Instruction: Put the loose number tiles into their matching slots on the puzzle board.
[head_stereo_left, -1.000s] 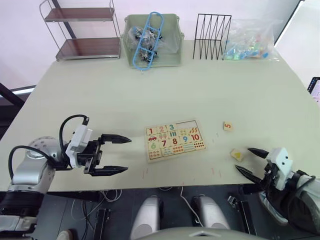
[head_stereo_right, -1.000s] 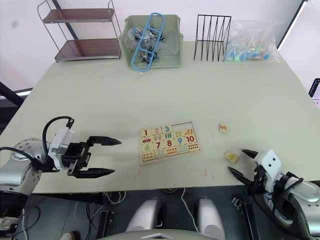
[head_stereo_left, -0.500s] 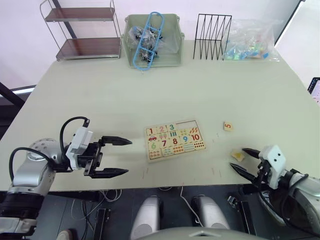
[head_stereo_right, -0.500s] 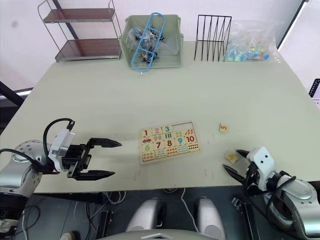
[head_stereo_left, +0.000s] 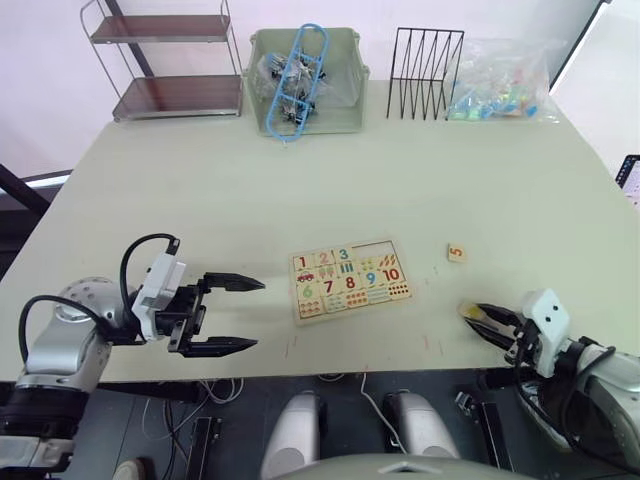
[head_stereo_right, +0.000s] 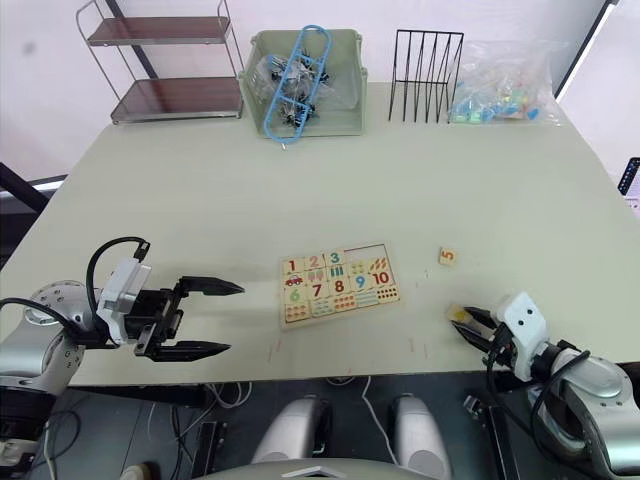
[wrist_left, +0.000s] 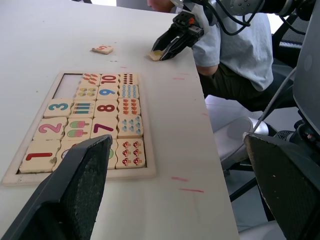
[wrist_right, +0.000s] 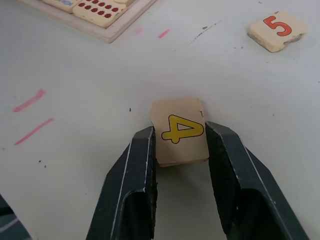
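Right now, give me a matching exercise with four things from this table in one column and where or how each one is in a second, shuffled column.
Things:
1. 4 tile
2. 5 tile
3. left gripper
4. puzzle board

States:
A. open, holding nothing
B. flat mid-table, tiles 1, 2, 3 seated in its top row
C. between the right gripper's fingers, near the table's front edge
D. loose on the table, right of the board

Pairs: 1-C, 2-D, 3-A, 4-B

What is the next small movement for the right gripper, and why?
Probably lift the 4 tile straight up. The right gripper has its fingers against both sides of the tile, which lies on the table, apart from the puzzle board, where top-row slots look bare.
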